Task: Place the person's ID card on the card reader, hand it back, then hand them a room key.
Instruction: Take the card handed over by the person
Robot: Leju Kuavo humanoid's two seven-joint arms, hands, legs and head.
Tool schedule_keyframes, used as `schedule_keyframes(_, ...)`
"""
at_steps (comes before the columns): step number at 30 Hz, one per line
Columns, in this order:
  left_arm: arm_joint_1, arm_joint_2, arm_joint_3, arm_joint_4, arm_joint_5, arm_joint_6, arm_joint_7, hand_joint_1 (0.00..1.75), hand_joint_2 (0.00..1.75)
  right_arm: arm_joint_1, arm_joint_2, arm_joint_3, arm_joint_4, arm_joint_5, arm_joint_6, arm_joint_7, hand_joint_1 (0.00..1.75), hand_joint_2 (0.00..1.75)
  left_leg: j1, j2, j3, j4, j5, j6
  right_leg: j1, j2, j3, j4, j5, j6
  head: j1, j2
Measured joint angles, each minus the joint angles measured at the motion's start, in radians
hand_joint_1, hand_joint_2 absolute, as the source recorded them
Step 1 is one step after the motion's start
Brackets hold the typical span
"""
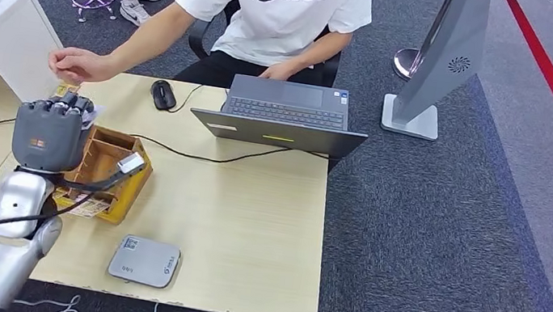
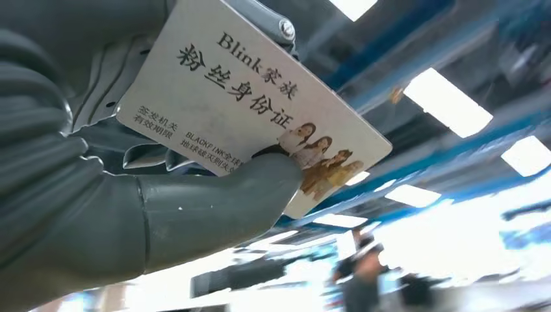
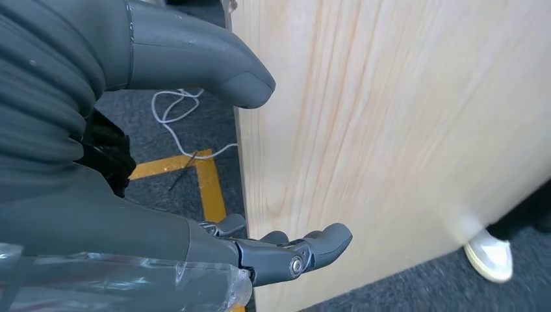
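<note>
ID card (image 2: 247, 104): white, with dark print and a small picture of people on it. It sits in the robot's left hand, up above the far left part of the table.
Left hand (image 1: 52, 133): raised over the table, back of the hand facing the camera. Its thumb (image 2: 214, 201) presses the card against the fingers, so it pinches the card.
Person's hand (image 1: 78, 63): reaches out from the far side and is just past the left hand, very near it.
Right hand (image 3: 195, 162): hangs low by the near edge of the table, thumb and fingers spread apart, holding nothing.
Card reader (image 1: 145, 261): flat grey box on the near part of the table (image 1: 248, 217), right of the left arm.
Wooden box (image 1: 109, 172): brown, open on top, just beside the left hand.
Laptop (image 1: 283, 114): open at the far edge, in front of the person.
Mouse (image 1: 163, 94): black, left of the laptop.
</note>
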Motion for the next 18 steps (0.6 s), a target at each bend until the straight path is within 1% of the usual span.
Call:
schedule_keyframes(2, 0.100, -0.061, 0.041, -0.128, 0.000, 0.018, -0.108, 1.75, 1.75, 0.009, -0.001, -0.014, 0.000, -0.011, 0.002, -0.017, 0.00, 1.75, 0.000, 0.001, 0.000, 0.000, -0.002, 0.001, 0.000, 0.001, 0.000, -0.001, 0.000, 0.000, 0.002, 0.000)
schedule_keyframes(4, 0.216, -0.130, 0.078, -0.250, 0.000, 0.047, -0.192, 1.75, 1.75, 0.021, -0.003, -0.032, 0.000, -0.025, 0.004, -0.034, 0.00, 1.75, 0.000, 0.003, 0.000, 0.000, -0.003, 0.002, 0.000, 0.003, 0.000, -0.001, -0.001, 0.001, 0.003, 0.000)
schedule_keyframes(6, 0.313, -0.187, 0.105, -0.338, 0.001, 0.083, -0.228, 1.75, 1.75, 0.032, -0.008, -0.048, 0.000, -0.036, 0.005, -0.047, 0.00, 1.75, 0.000, 0.003, 0.000, 0.000, -0.004, 0.002, 0.000, 0.003, 0.000, -0.002, -0.001, 0.001, 0.003, 0.000)
schedule_keyframes(10, 0.457, -0.267, 0.142, -0.418, 0.026, 0.119, -0.256, 1.75, 1.75, 0.049, -0.015, -0.080, -0.001, -0.050, 0.008, -0.067, 0.00, 1.75, 0.000, 0.003, 0.000, 0.000, -0.004, 0.003, 0.000, 0.001, 0.000, -0.002, -0.002, 0.001, 0.003, 0.000)
schedule_keyframes(13, 0.519, -0.311, 0.172, -0.427, 0.065, 0.128, -0.289, 1.75, 1.75, 0.057, -0.019, -0.101, -0.002, -0.051, 0.009, -0.074, 0.00, 1.75, 0.001, 0.002, 0.000, 0.000, -0.004, 0.002, 0.000, 0.000, 0.000, -0.002, -0.001, 0.001, 0.003, 0.000)
schedule_keyframes(18, 0.551, -0.353, 0.207, -0.427, 0.083, 0.132, -0.318, 1.75, 1.75, 0.062, -0.022, -0.118, -0.002, -0.049, 0.008, -0.074, 0.00, 1.75, 0.001, 0.001, 0.000, 0.000, -0.002, 0.001, 0.000, 0.000, 0.000, -0.001, -0.001, 0.000, 0.003, 0.000)
